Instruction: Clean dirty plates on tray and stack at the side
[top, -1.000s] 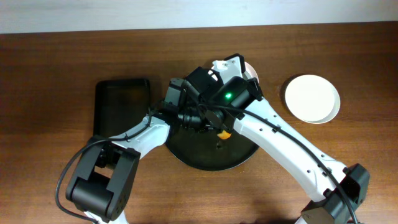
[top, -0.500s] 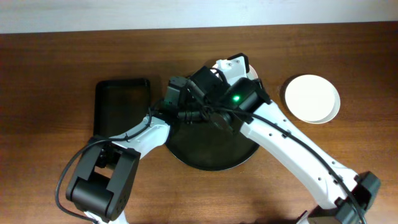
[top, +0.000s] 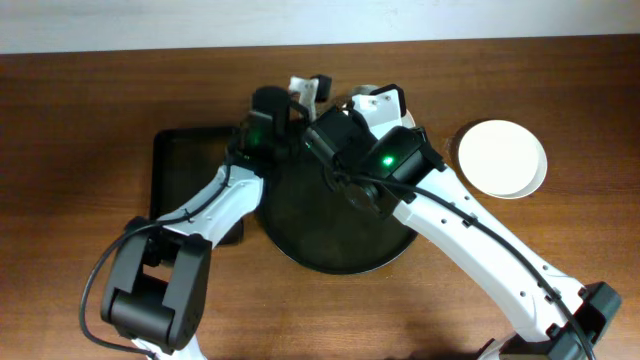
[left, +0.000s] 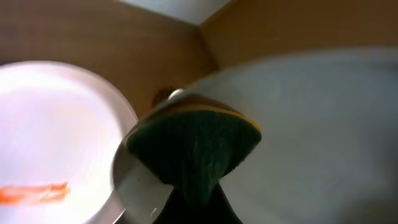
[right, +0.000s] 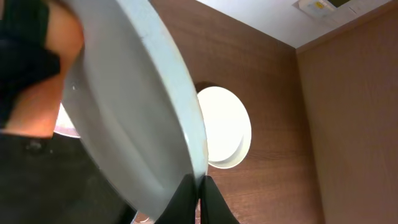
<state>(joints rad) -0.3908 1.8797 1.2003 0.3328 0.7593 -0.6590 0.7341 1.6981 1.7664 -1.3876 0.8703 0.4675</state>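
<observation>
- The right fingers (right: 199, 198) were clamped on the rim of the grey-green plate (right: 124, 118), holding it tilted up on edge above the round tray (top: 330, 250).
- The left fingers (left: 194, 210) were closed on a sponge (left: 196, 149), green on its scrubbing face with a thin yellow-orange layer behind.
- The sponge was pressed against the face of the grey-green plate (the left wrist view was too blurred to show any smear under it).
- A smeared white plate (left: 50, 130) lay just beside the sponge in the left wrist view, with an orange streak (left: 34, 193) near its lower edge. From overhead only a sliver of it showed at the tray's far side, under the right arm, so I could not tell whether it rested on the tray.
- A clean-looking white plate (top: 502, 158) sat flat on the table (top: 80, 100) to the right, well apart from the round tray.
- Both arms met over the far half of the round tray, the left reaching in from the left side and the right crossing from the lower right.
- A smaller rectangular tray (top: 185, 170), also black, lay on the table just left of the round tray, partly under the left arm.
</observation>
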